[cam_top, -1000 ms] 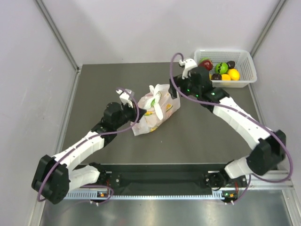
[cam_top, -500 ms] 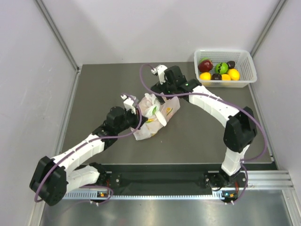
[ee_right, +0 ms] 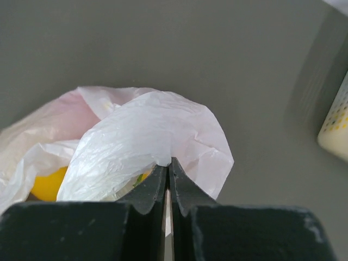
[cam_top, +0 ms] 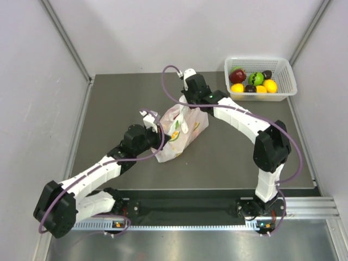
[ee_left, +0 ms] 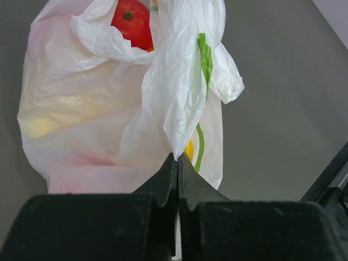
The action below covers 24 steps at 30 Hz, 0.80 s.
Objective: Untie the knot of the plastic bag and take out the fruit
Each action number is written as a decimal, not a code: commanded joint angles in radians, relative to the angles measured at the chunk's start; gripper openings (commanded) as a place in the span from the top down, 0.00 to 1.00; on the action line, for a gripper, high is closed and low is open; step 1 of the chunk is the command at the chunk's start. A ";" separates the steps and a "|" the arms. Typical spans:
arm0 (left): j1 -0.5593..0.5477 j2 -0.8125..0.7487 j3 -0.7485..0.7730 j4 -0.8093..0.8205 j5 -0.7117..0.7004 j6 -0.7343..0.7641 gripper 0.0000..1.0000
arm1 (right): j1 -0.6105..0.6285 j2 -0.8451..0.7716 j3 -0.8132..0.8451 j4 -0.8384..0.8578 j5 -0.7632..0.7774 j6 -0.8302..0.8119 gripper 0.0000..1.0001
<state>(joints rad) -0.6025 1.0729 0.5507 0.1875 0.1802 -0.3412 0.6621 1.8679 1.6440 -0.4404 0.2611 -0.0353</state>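
The left hand (ee_left: 178,162) pinches the plastic bag (cam_top: 178,135) by its near-left flap, the right hand (ee_right: 168,165) by its far-right flap, the bag between them.

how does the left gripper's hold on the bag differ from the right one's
The left gripper pinches a hanging strip of the plastic bag with a green stripe; the right gripper pinches a plain white fold. The left gripper holds from the bag's left side, the right gripper from its far side. Both are shut on the bag.
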 commanded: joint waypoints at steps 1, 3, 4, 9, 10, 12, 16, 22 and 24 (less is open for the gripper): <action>-0.010 -0.040 -0.024 -0.013 -0.036 -0.004 1.00 | -0.068 -0.073 -0.012 0.117 0.132 0.182 1.00; -0.008 -0.045 -0.029 -0.019 -0.100 -0.012 1.00 | -0.137 -0.151 -0.096 0.134 0.086 0.271 1.00; -0.010 -0.050 -0.031 -0.025 -0.116 -0.009 1.00 | -0.165 -0.177 -0.131 0.156 0.032 0.357 1.00; -0.010 -0.034 -0.008 -0.056 -0.316 -0.018 1.00 | -0.314 -0.360 -0.363 0.218 -0.118 0.515 1.00; -0.010 -0.027 -0.005 -0.053 -0.335 -0.016 1.00 | -0.321 -0.386 -0.390 0.224 -0.153 0.526 1.00; -0.010 0.001 0.006 0.016 -0.401 0.013 1.00 | -0.331 -0.458 -0.488 0.236 -0.193 0.531 1.00; -0.006 0.096 0.069 0.079 -0.485 0.059 1.00 | -0.332 -0.584 -0.593 0.241 -0.258 0.558 1.00; 0.007 0.295 0.247 0.208 -0.551 0.200 1.00 | -0.328 -0.774 -0.844 0.264 -0.391 0.592 1.00; 0.013 0.323 0.320 0.205 -0.553 0.203 1.00 | -0.315 -0.828 -0.921 0.264 -0.428 0.581 1.00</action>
<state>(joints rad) -0.6006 1.3674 0.7628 0.2722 -0.3164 -0.2020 0.3313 1.1007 0.7891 -0.2138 -0.0696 0.5289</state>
